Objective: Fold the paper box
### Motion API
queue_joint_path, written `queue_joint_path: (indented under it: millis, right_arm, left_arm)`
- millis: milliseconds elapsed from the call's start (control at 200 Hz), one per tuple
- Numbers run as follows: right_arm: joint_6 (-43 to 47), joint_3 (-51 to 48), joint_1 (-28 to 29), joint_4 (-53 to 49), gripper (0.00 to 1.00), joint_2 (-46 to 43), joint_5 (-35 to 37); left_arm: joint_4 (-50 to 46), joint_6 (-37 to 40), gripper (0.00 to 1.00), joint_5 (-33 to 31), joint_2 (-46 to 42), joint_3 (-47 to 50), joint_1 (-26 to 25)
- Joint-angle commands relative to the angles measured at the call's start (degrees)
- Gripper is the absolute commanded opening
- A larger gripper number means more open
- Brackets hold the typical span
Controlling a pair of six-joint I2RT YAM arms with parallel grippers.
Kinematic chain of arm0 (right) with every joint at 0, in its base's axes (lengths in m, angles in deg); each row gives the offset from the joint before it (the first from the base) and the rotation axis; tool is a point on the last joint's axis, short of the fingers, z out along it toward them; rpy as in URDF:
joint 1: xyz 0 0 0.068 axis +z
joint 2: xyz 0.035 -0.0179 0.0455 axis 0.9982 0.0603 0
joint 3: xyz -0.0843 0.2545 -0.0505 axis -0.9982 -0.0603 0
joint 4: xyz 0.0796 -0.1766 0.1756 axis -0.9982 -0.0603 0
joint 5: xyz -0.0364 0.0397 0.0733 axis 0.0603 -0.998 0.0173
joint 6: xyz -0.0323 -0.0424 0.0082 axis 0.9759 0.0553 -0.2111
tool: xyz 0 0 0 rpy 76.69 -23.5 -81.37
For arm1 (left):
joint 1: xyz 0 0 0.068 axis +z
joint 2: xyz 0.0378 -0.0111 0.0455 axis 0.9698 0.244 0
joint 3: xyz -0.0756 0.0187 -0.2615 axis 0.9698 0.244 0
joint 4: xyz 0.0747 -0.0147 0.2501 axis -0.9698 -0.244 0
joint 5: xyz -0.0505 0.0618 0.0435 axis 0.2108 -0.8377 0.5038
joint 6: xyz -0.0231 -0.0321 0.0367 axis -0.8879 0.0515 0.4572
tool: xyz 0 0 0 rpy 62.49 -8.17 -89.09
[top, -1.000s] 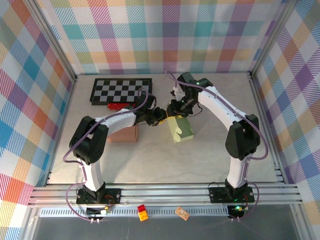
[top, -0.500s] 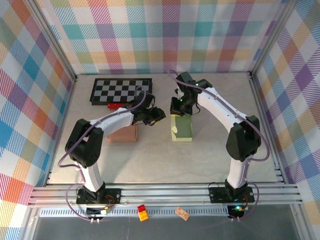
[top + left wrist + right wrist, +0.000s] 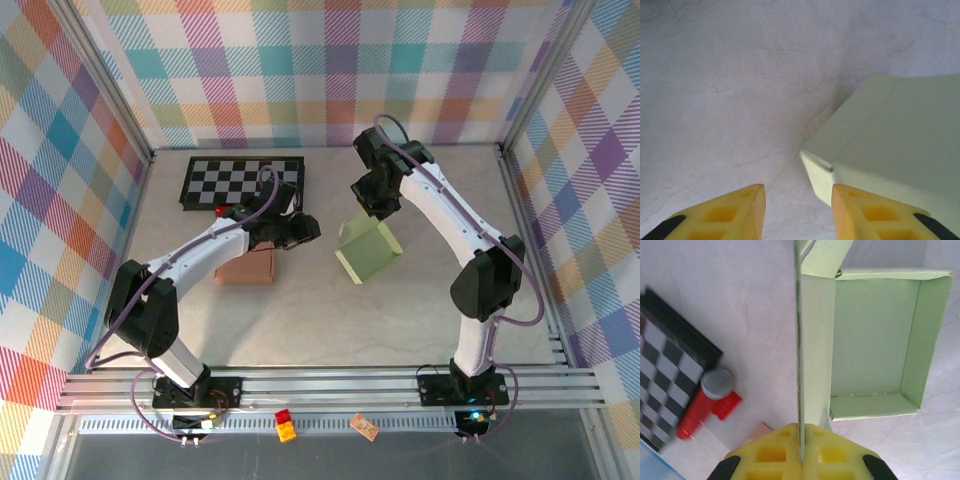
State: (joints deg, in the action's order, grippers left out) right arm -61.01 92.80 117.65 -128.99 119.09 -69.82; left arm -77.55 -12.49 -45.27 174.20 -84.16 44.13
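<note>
The pale green paper box (image 3: pixel 368 250) stands tilted on the table's middle, its open side facing my right wrist camera. My right gripper (image 3: pixel 374 203) is shut on the box's upright side panel (image 3: pixel 815 340); in the right wrist view the jaws (image 3: pixel 801 457) pinch that thin edge. The box's open tray (image 3: pixel 875 340) lies to the right of the panel. My left gripper (image 3: pixel 306 230) hovers just left of the box, open with nothing between its fingers. In the left wrist view a box corner (image 3: pixel 815 157) sits just ahead of the left gripper (image 3: pixel 798 200).
A black-and-white checkerboard (image 3: pixel 242 180) lies at the back left. A red tool with a grey mesh head (image 3: pixel 702 407) rests beside it. A brown block (image 3: pixel 246 267) sits under my left arm. Small bricks (image 3: pixel 285 426) lie on the front rail.
My right gripper shut on the box's panel and pulled back and up, tipping the box onto an edge. My left gripper let go, opened and drew away to the left.
</note>
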Motion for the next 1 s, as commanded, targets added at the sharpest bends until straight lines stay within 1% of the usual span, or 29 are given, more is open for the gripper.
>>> queue_joint_path:
  millis: [0, 75, 155, 305, 350, 455, 575, 645, 705, 770, 800, 830, 890, 950, 1000]
  right_arm:
    - [-17.16, 0.92, 0.13, -8.58, 0.0, 2.45, 4.57]
    - [-20.79, 2.05, -0.39, -9.66, 0.0, 4.66, 3.23]
    - [-24.25, 2.71, -0.59, -10.53, 0.0, 6.3, 3.41]
    - [-28.59, -0.69, -0.74, -5.04, 0.0, 4.44, 6.42]
    - [-28.45, -0.1, -1.09, -4.64, 0.06, 4.81, 6.57]
    - [-27.26, 0.23, -1.84, -3.8, 0.21, 5.75, 4.41]
    - [-24.31, -1.57, -1.85, -1.06, 0.35, 4.05, 4.67]
    - [-20.42, -1.18, -1.93, -0.75, 0.43, 3.15, 6.61]
    - [-15.49, -0.26, -2.11, -0.54, 0.47, 2.3, 8.92]
    - [-8.78, 0.21, -2.27, 0.66, 0.52, 1.04, 11.17]
    - [-5.08, 0.27, -2.45, 1.41, 0.57, 0.35, 11.7]
    - [-1.1, -0.15, -2.67, 2.81, 0.6, -0.43, 12.03]
    - [9.06, -2.36, -3.47, 8.96, 0.62, -2.39, 10.01]
    - [17.15, -2.77, -4.33, 10.1, 0.67, -3.87, 7.7]
    - [26.13, -3.06, -4.89, 11.54, 0.69, -5.41, 5.84]
  left_arm:
    - [-3.6, 3.71, 0.41, 0.89, -2.59, 1.0, 0.06]
    - [-4.98, 5.28, 0.42, 1.99, -2.58, 0.66, 0.19]
    - [-6.29, 7.05, 0.43, 2.86, -2.49, 0.39, 0.36]
    - [-6.98, 8.59, 0.43, 4.29, -3.04, 0.91, 0.89]
    - [-7.09, 8.88, 0.43, 4.6, -3.13, 1.0, 0.9]
    - [-6.74, 9.53, 0.44, 5.59, -2.66, 1.13, 0.9]
    - [-6.65, 11.68, 0.45, 5.95, -1.24, 0.28, 0.9]
    - [-6.58, 13.59, 0.46, 6.01, -0.14, -0.67, 0.9]
    - [-6.57, 15.4, 0.47, 6.11, 0.96, -1.89, 0.73]
    - [-6.65, 17.52, 0.47, 6.21, 2.3, -3.32, 0.51]
    - [-6.5, 18.59, 0.47, 6.48, 2.93, -4.08, 0.33]
    - [-6.26, 19.55, 0.47, 7.0, 3.63, -4.78, 0.21]
    - [-5.83, 21.39, 0.47, 7.9, 4.87, -6.16, -0.51]
    - [-6.08, 23.55, 0.48, 7.15, 5.76, -7.5, -1.7]
    - [-6.49, 25.55, 0.48, 5.38, 5.81, -8.05, -2.88]
